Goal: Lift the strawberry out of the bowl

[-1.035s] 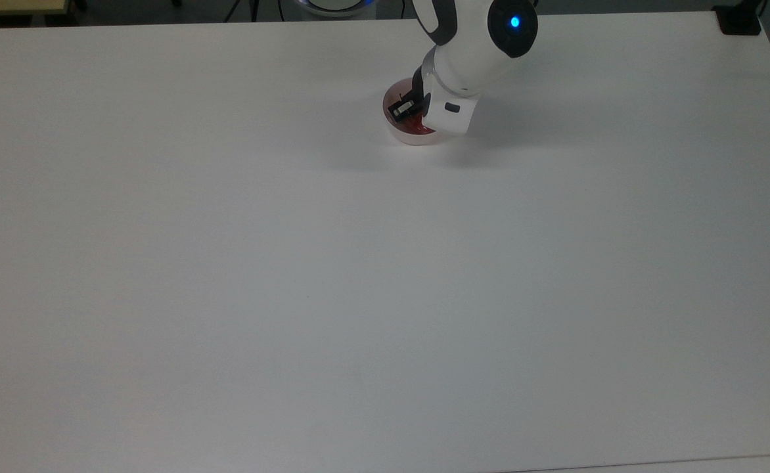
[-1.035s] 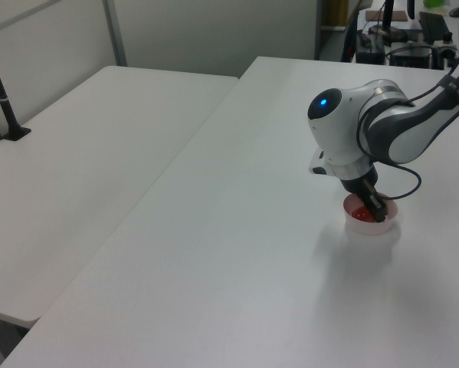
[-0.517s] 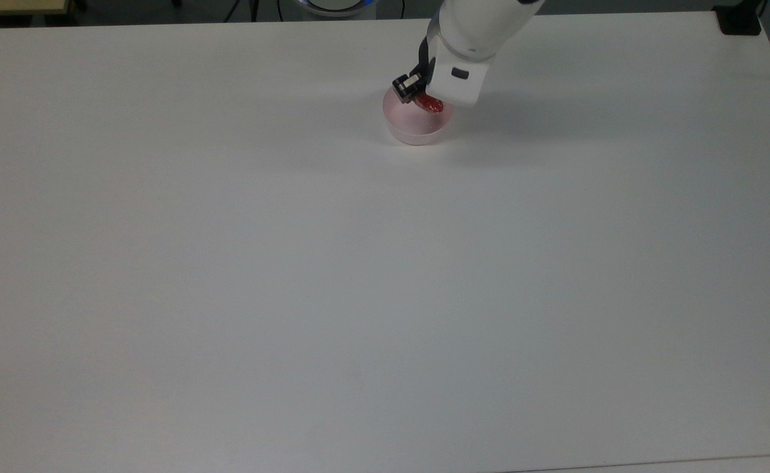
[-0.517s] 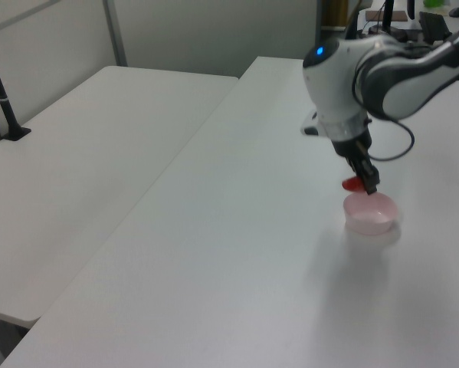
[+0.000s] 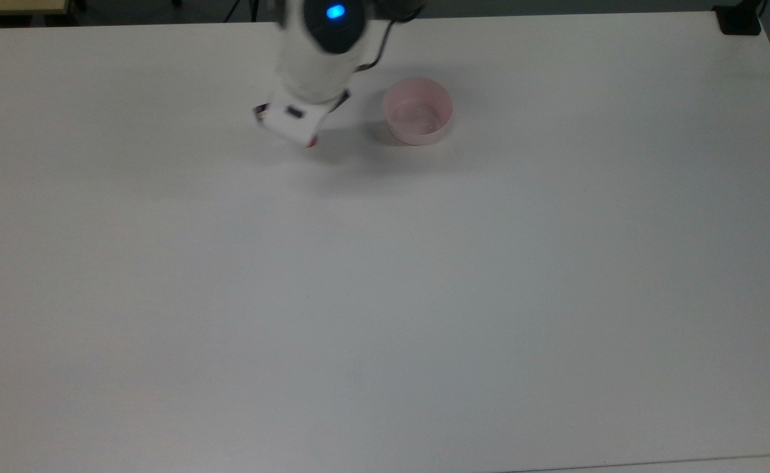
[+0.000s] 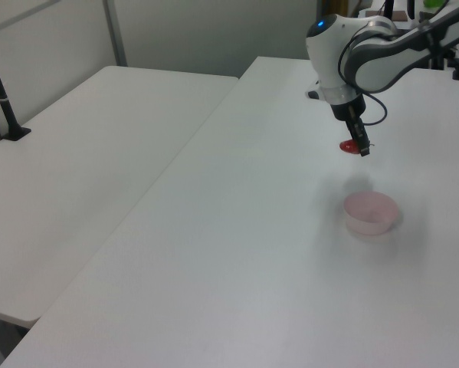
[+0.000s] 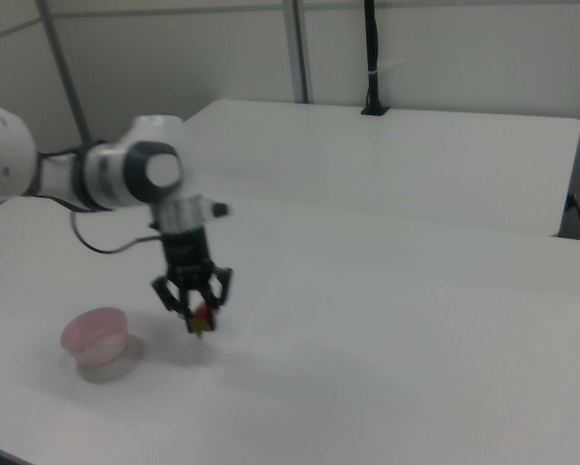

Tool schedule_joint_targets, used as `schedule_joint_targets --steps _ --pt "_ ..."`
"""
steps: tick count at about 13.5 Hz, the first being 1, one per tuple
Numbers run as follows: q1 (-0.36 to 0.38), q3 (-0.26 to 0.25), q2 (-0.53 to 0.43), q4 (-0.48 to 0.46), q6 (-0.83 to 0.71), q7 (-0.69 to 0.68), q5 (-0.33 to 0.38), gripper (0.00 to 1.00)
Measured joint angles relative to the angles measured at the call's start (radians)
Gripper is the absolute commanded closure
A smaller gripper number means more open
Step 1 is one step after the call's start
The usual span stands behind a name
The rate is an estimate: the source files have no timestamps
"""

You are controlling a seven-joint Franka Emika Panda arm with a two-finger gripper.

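One strawberry pinched in gripper, held in air clear of bowl and above table; pick looks done, bowl empty.

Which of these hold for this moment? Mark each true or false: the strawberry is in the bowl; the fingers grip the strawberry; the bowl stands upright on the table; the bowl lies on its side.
1. The strawberry is in the bowl. False: it is held in the air, away from the bowl.
2. The fingers of the gripper grip the strawberry. True.
3. The bowl stands upright on the table. True.
4. The bowl lies on its side. False: it stands upright with its opening up, nothing inside.
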Motion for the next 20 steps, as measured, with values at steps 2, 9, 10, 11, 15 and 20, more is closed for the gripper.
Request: schedule_joint_targets --steps 2,9,10,11,15,20 --pt "-0.067 -0.016 0.051 -0.004 0.061 -0.017 -0.017 0.71" --pt "-0.076 -0.038 0.122 0.015 0.124 0.041 -0.024 0.0" --pt "-0.071 -0.038 0.111 0.04 0.129 0.107 -0.024 0.0" --pt "-0.068 -0.038 0.096 0.065 0.13 0.173 -0.024 0.0" --pt "-0.058 -0.017 -0.089 0.16 0.085 0.429 -0.023 0.0" --pt "-0.072 -0.006 -0.174 0.202 -0.034 0.365 0.133 0.0"
